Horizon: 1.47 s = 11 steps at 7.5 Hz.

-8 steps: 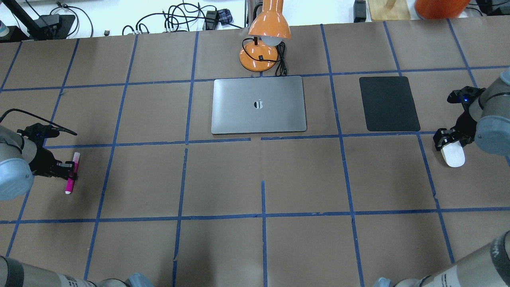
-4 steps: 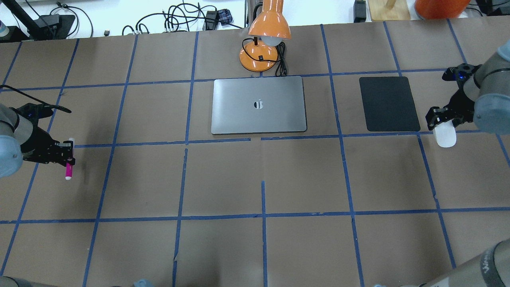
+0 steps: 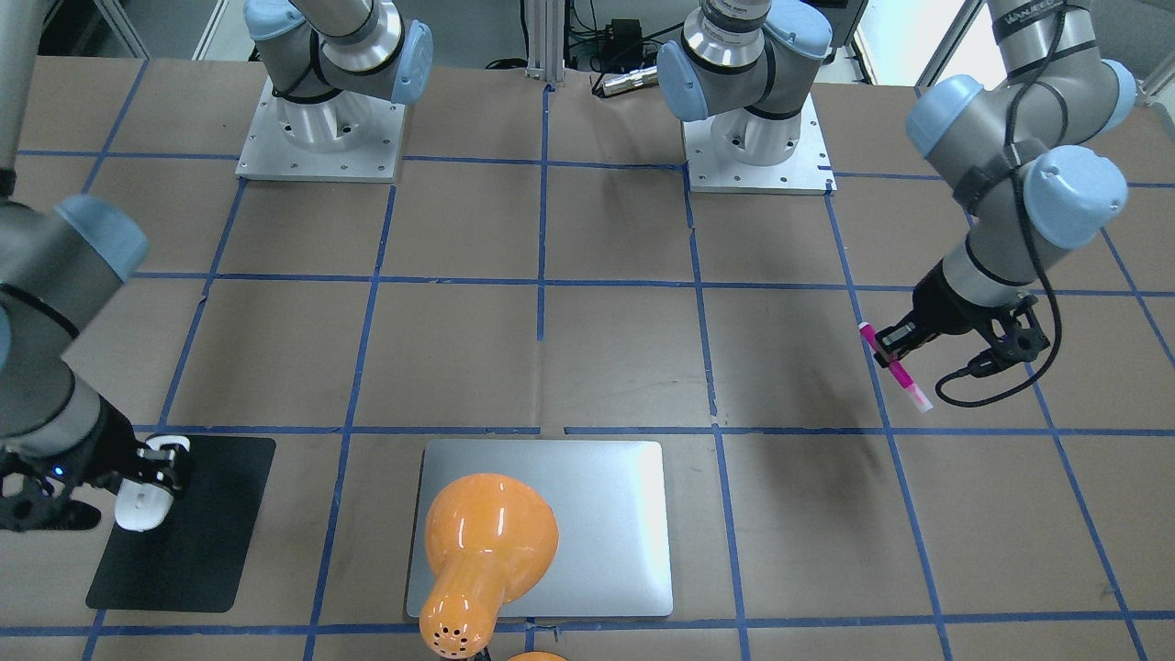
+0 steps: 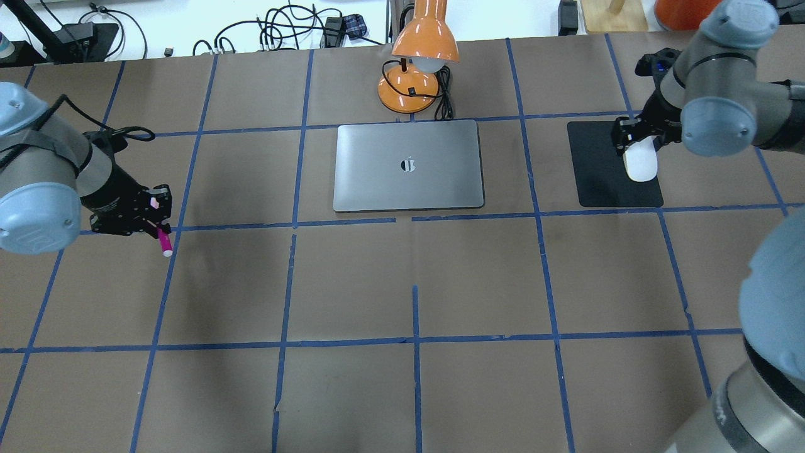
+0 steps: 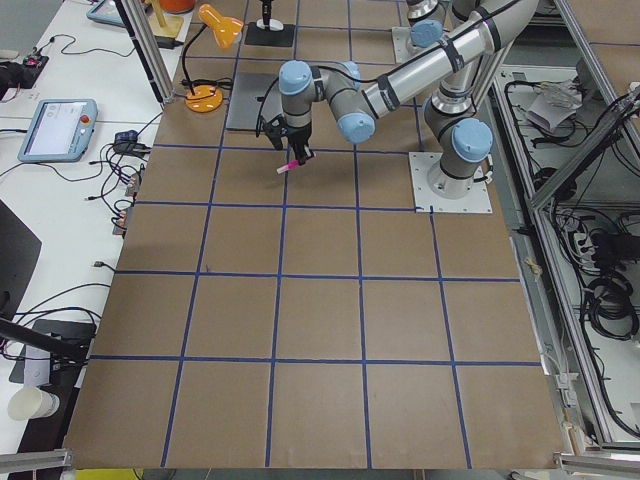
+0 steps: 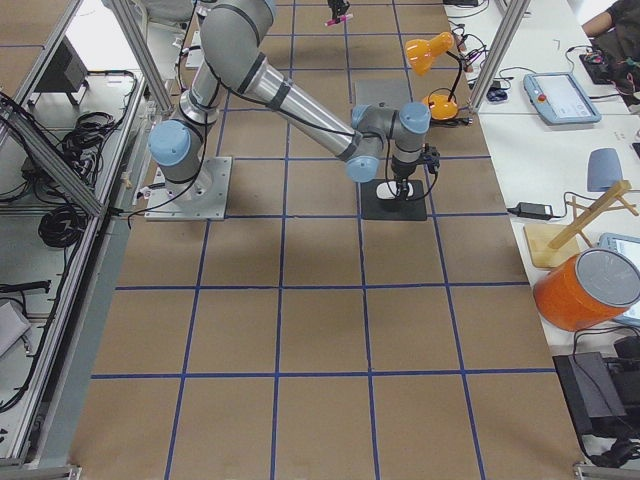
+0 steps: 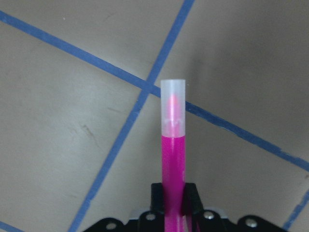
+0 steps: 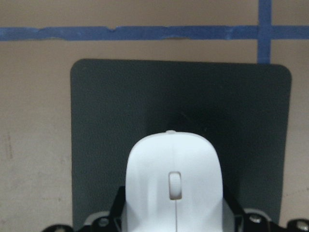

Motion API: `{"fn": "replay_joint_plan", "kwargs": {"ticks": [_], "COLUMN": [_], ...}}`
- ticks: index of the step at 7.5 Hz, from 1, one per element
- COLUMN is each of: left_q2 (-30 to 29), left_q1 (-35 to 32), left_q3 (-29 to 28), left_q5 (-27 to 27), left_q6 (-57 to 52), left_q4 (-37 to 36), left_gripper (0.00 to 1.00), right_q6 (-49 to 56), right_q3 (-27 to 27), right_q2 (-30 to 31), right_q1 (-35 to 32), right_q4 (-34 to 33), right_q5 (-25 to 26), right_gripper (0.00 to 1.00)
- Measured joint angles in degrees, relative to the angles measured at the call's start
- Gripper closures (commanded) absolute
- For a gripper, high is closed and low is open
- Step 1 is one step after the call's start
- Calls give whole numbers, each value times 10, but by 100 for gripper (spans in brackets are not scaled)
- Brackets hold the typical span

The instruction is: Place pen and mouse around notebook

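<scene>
The pen [image 7: 174, 159] is pinched in the jaws of my left gripper [image 4: 156, 219] near its plain end. The capped end sticks out about level, clear of the table [image 4: 352, 283]. It hangs well apart from the notebook [image 4: 409, 165], out on my left. Gripped that low, most of the barrel is free, so I judge I can lay it flat before my fingers meet the table.

The mouse [image 4: 640, 165] is clamped by its rear flanks in my right gripper [image 4: 636, 133], nose forward, over the black mat [image 4: 600, 182]. The mat lies apart from the notebook on my right. I cannot tell whether the mouse touches the mat.

An orange lamp [image 4: 418, 56] stands at the notebook's far edge, so I judge the two sides are the open spots.
</scene>
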State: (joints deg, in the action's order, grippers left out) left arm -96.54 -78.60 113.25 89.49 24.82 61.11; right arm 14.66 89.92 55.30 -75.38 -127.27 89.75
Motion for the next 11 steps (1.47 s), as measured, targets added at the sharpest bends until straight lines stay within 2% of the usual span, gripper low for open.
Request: {"fn": "replay_joint_plan", "kwargs": {"ticks": [2,5,7,9,11], "left_q2": [-12,-60,-116,-168,-192], "left_q1": [-127,-271,-323,-358,-375], "left_q3": [-6,-23,-39,-61,-80], "left_q5": [-1,-10,-15,-21,-21], "left_q6": [247,603,753,813,830], "left_q4": [-8,-59,-114,-143,-147], "left_gripper": [100,100,100,100,100], "right_q6": [-3,1,-2,-23,-34], "right_q3": [-15,-19,-22,-22,-15], "right_q2": [-18,-19,21,109,189], "right_q1": [-3,-4,-13,-49,-71], "right_q4": [0,-2,24,121,233], "right_q5": [2,6,5,5,6], "right_gripper": [0,0,0,0,0]}}
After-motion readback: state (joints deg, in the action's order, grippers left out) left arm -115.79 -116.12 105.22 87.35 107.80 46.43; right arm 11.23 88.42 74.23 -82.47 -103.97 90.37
